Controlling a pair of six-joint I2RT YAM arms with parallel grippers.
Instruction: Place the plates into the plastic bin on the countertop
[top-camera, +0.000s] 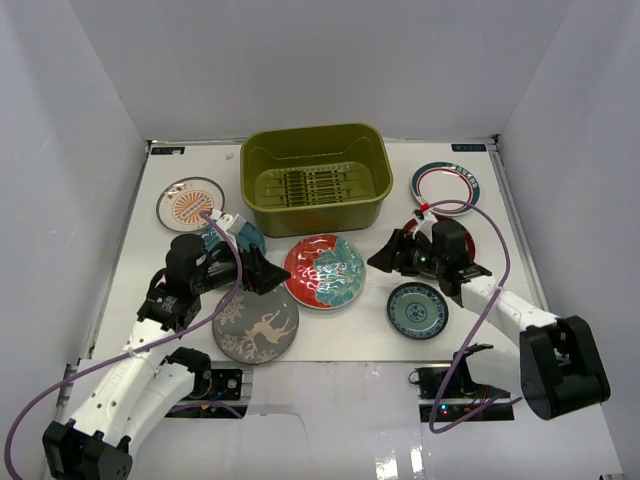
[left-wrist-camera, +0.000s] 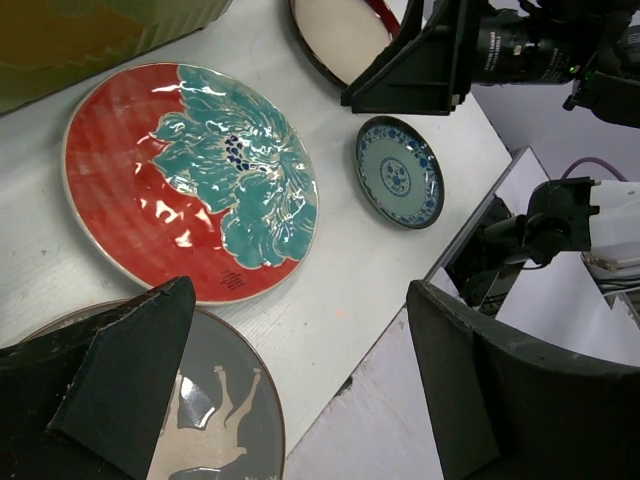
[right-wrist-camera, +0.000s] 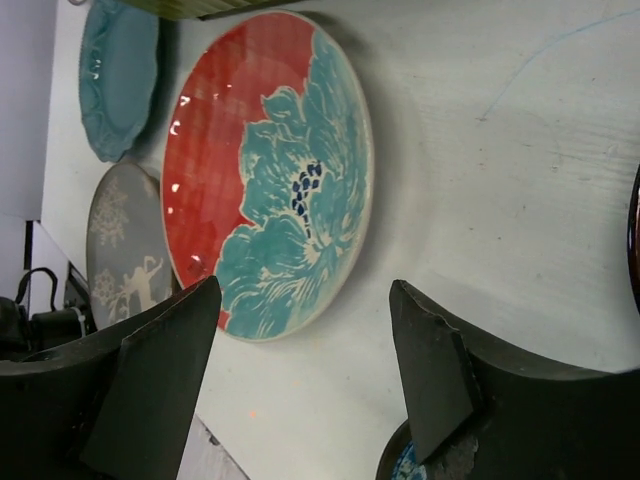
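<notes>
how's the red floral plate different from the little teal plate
The red floral plate is clearly larger than the little teal plate. The floral one shows a teal flower on red; the little one a blue pattern, dark rim. Both round, lying flat.

Small blue labels (top-camera: 468, 147) at far corners

Lighting: bright, even, from overhead; the white countertop (top-camera: 330, 345) nearly washes out along the bottom of the top view.
Shadows: soft and short, close under the plastic bin (top-camera: 315, 215).
Glare: small white highlights on the red-teal floral plate (left-wrist-camera: 190, 180), upper left of my left wrist view.
Focus: my own fingers (right-wrist-camera: 150, 390) are dark and slightly soft in the lower corners of both wrist views.
</notes>
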